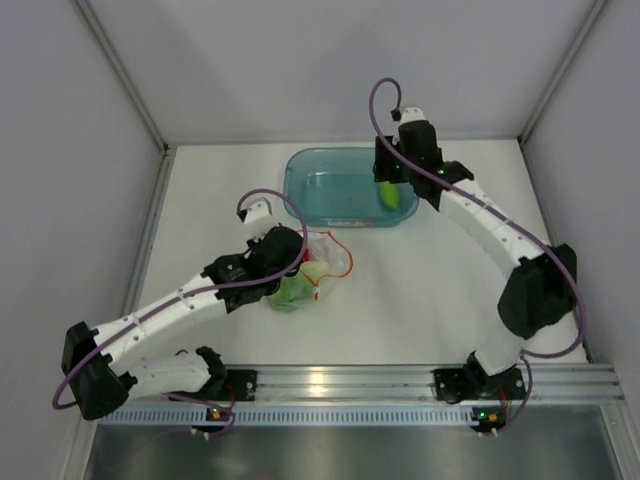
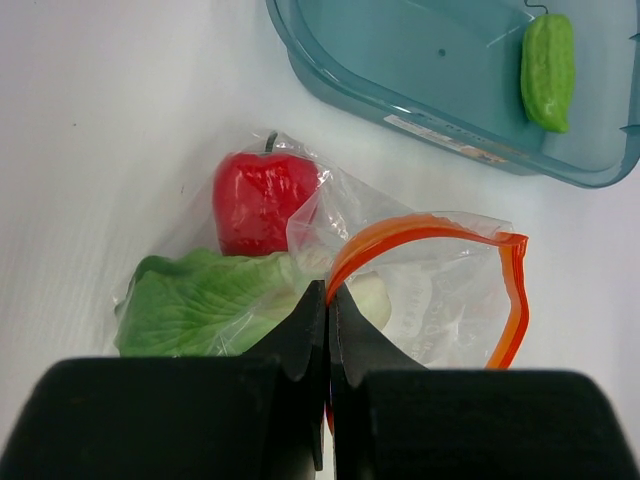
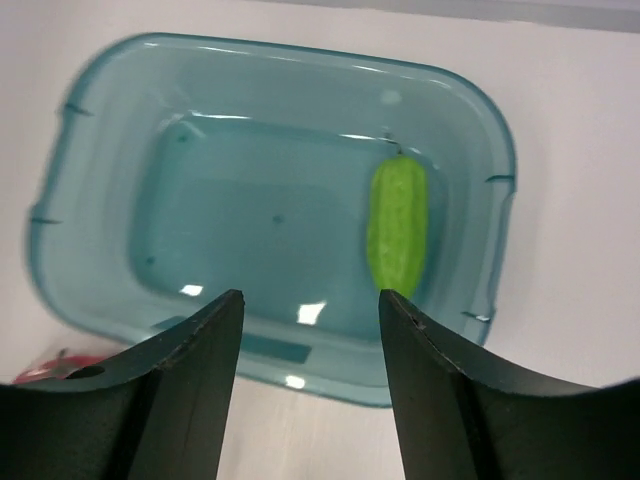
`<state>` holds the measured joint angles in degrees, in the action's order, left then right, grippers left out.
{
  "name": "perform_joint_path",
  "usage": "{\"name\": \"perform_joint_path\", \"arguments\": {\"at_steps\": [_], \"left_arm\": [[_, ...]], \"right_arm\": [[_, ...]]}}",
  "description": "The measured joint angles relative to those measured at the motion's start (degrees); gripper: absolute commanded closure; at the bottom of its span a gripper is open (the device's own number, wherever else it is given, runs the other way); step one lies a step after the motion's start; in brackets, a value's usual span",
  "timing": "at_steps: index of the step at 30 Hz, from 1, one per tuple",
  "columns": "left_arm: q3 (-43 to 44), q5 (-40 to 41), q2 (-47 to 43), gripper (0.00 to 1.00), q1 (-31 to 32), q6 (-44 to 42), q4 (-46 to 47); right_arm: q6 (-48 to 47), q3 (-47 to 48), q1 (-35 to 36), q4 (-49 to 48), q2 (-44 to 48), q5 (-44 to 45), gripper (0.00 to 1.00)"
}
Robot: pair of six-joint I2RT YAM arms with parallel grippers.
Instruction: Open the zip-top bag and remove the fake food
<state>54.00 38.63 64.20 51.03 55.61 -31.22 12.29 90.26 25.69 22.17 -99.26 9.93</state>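
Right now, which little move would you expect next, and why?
Probably the open right gripper swings from the teal bin, where the cucumber lies, toward the bag: the left gripper pinches its open mouth, and pepper and cabbage sit inside.

Our white-and-black left arm [image 1: 170,305] reaches forward and inward, bent at the elbow. Its black two-finger left gripper [image 2: 328,292] has its fingers pressed together, pinching the orange-red rim of the clear zip-top bag [image 2: 440,300]. Our white-and-black right arm [image 1: 490,225] arches forward and leftward, and its black right gripper [image 3: 310,300] points down with fingers spread wide apart.
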Motion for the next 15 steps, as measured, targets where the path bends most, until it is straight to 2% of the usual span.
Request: {"name": "perform_joint_path", "arguments": {"at_steps": [3, 7, 11, 15], "left_arm": [[0.02, 0.22, 0.0, 1.0, 0.0, 1.11, -0.04], [0.02, 0.87, -0.11, 1.0, 0.0, 2.43, -0.02], [0.15, 1.25, -0.09, 1.0, 0.0, 3.02, -0.04], [0.83, 1.18, -0.07, 1.0, 0.0, 3.04, -0.02]], "right_arm": [[3.13, -8.61, 2.91, -1.33, 9.86, -3.17, 0.43], [8.35, -20.98, 10.71, -6.36, 21.75, -6.08, 0.44], [13.27, -29.55, 18.47, -12.09, 27.41, -7.89, 0.46], [18.08, -34.51, 23.85, -16.74, 28.3, -7.65, 0.49]]}}
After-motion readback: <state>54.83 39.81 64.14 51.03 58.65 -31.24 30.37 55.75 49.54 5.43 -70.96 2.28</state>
